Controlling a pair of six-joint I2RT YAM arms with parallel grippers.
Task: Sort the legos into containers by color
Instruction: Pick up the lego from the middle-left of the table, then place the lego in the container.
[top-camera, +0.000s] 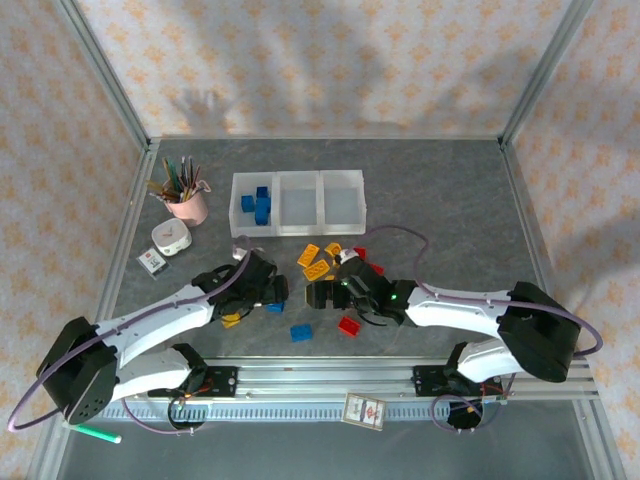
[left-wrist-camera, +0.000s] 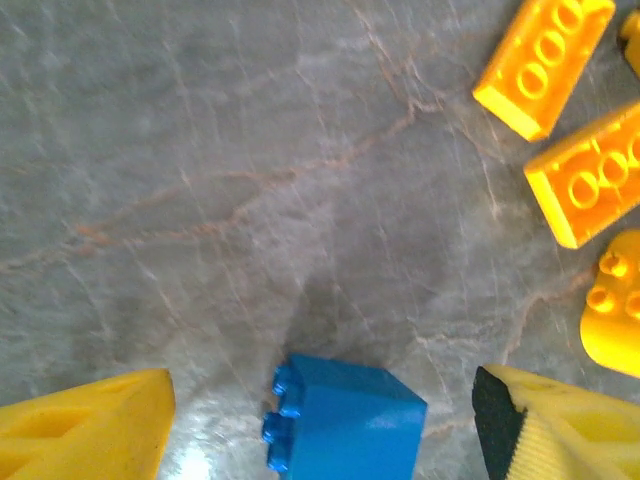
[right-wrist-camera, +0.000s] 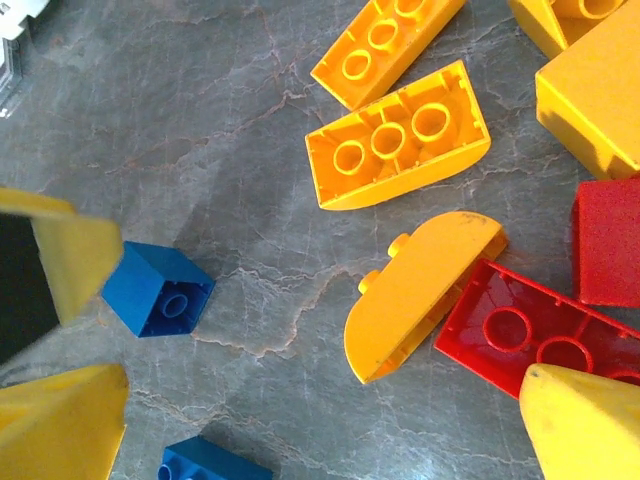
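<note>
My left claw (left-wrist-camera: 322, 395) is spread wide with a blue brick (left-wrist-camera: 345, 425) lying between its fingers (left-wrist-camera: 90, 430), touching neither; I take this as the moment just before the pinch. The brick lies on its side on the grey worktop (left-wrist-camera: 200, 180), studs turned toward my left finger and a sloped face upward, a little nearer the right finger than the left. To do this well I should shift the claw slightly right so the brick is centred, sink until the tips almost meet the worktop, and close slowly. With studs on one side and a slope above, I think it may twist or squirt forward if I bite high or fast. Ahead of this claw and to its right lie several yellow bricks (left-wrist-camera: 590, 180), well apart from my fingers, so closing should not disturb them. My right claw (right-wrist-camera: 326, 360) is likewise spread and pinching nothing; a rounded yellow brick (right-wrist-camera: 420, 290) and an upturned red brick (right-wrist-camera: 535, 330) lie just ahead of it, with more yellow ones beyond. From above, the containers (top-camera: 321, 200) sit well beyond both claws, and the bin furthest left already holds blue legos (top-camera: 258, 205), so this brick belongs there. I should lift clear of the rim before carrying it over, then release low inside the bin.
</note>
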